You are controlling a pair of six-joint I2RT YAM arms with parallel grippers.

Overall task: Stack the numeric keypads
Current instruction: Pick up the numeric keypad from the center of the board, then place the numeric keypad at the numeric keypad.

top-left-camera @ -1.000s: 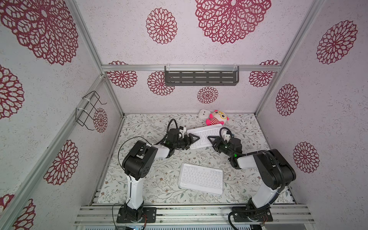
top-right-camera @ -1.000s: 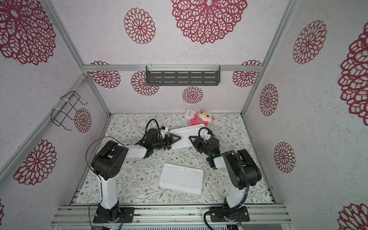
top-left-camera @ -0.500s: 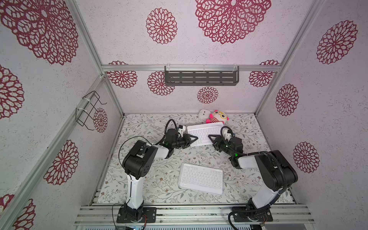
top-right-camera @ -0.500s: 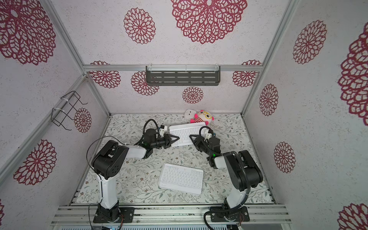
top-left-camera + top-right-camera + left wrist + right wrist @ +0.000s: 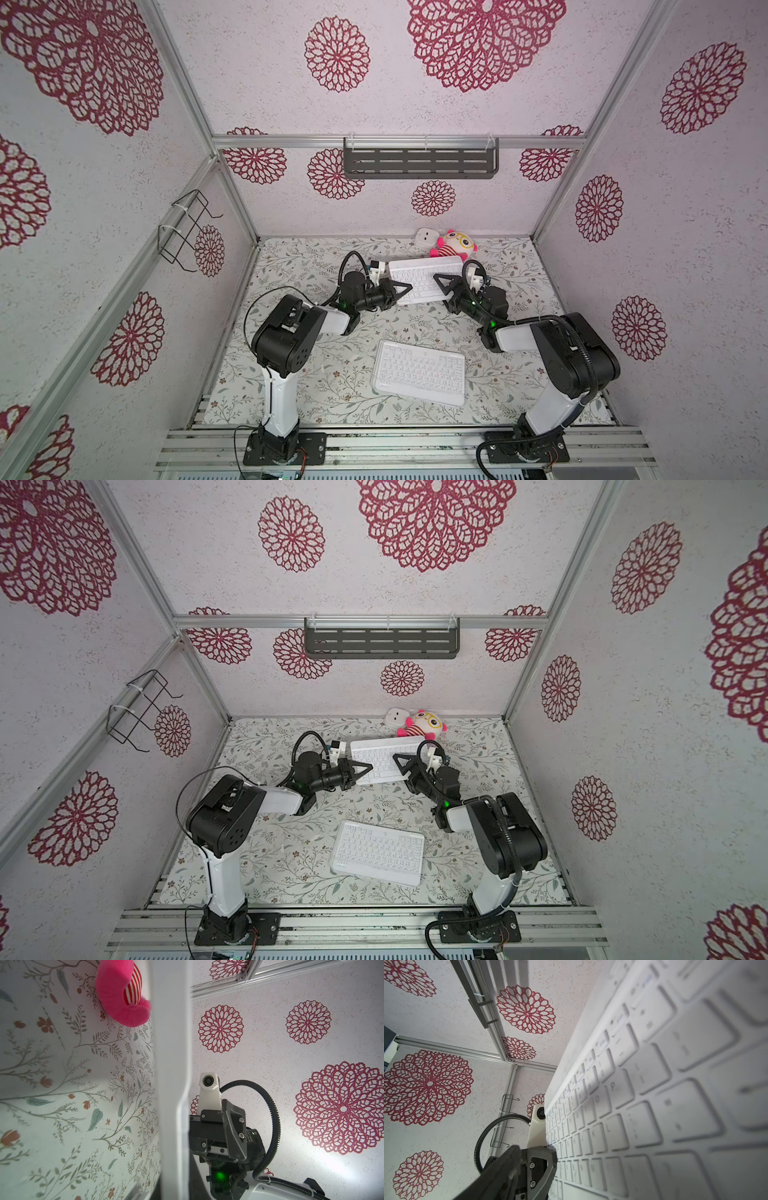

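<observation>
The left gripper (image 5: pixel 405 287) is clamped on the left short edge of the far keypad (image 5: pixel 424 275), which is toward the back of the floral mat (image 5: pixel 291 365), just in front of the pink plush toy (image 5: pixel 455 246). The right gripper (image 5: pixel 441 280) is at that keypad's opposite edge with one finger over the keys; whether its jaws grip cannot be determined. The near keypad (image 5: pixel 419 372) lies flat at front centre, well apart from both grippers.
</observation>
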